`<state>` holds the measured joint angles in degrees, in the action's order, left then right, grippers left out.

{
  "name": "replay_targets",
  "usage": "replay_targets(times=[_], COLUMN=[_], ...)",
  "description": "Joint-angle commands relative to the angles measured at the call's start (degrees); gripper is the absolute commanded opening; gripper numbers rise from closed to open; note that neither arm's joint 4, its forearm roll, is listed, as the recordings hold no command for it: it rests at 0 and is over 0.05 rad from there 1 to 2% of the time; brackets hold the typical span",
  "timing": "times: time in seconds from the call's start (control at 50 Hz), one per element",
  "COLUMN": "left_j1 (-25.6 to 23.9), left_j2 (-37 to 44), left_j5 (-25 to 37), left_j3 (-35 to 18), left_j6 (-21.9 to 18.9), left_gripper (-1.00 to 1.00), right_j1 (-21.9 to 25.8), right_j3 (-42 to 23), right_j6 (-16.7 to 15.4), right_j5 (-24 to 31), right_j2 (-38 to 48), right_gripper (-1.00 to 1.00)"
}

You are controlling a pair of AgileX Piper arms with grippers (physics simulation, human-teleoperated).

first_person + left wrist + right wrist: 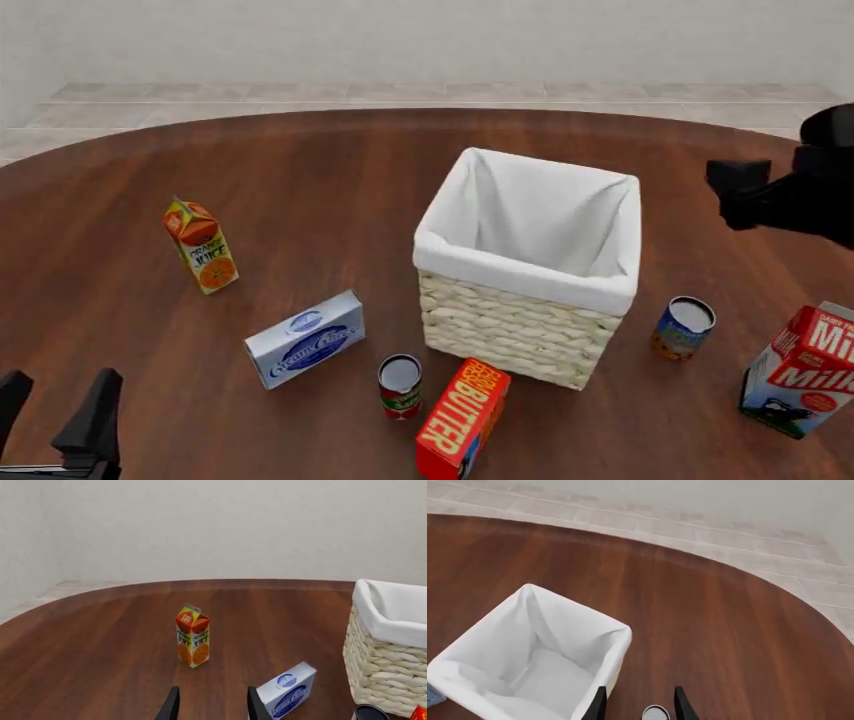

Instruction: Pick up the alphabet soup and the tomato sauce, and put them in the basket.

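Basket [523, 290]: set near the middle of the table [320, 180], upright, its white liner folded over the rim; nothing is seen inside it in the right wrist view.
Alphabet soup [683, 328]: stood upright on the table just to the right of the basket, apart from it; its silvery top [655, 713] is seen between and beyond the right fingertips, not touched by them.
Tomato sauce [399, 386]: stood upright in front of the basket, between the blue-and-white box [306, 339] and the butter box [462, 419]; well apart from both grippers.
Left gripper [54, 420]: held low at the near left edge, jaws parted, nothing held; the orange juice carton [193, 636] is seen ahead of it.
Right gripper [639, 705]: held high above the table, jaws parted, nothing grasped.
Milk carton [801, 370]: stood at the far right.
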<state>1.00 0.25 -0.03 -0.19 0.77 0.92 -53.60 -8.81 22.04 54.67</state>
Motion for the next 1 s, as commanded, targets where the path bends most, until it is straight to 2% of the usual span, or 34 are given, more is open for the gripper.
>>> replay_targets(times=[0.02, 0.14, 0.24, 0.3, 0.44, 0.72, 1.0], left_j1=[0.2, 0.3, 0.3, 0.3, 0.3, 0.4, 0.6], left_j2=[0.2, 0.0, -0.2, -0.2, -0.2, 0.0, -0.1], left_j5=[0.0, 0.2, 0.4, 0.5, 0.5, 0.4, 0.2], left_j3=[0.0, 0.1, 0.1, 0.1, 0.1, 0.1, 0.0], left_j6=[-0.2, -0.1, 0.0, 0.0, 0.1, 0.6, 1.0], left_gripper=[1.00, 1.00, 1.00, 1.00, 1.00, 1.00, 1.00], right_j1=[0.4, -0.3, -0.2, -1.1, -2.7, -6.0, -6.9], right_j3=[-5.4, -6.3, -7.7, -7.4, -7.6, -7.7, -6.9], right_j6=[0.9, -0.5, 2.8, 1.2, 2.3, 0.8, -0.3], right_j5=[4.3, 6.0, 9.0, 9.0, 10.7, 12.5, 12.5], right_j2=[6.4, 7.9, 10.9, 10.8, 12.9, 15.3, 17.2], right_gripper=[1.00, 1.00, 1.00, 1.00, 1.00, 1.00, 1.00])
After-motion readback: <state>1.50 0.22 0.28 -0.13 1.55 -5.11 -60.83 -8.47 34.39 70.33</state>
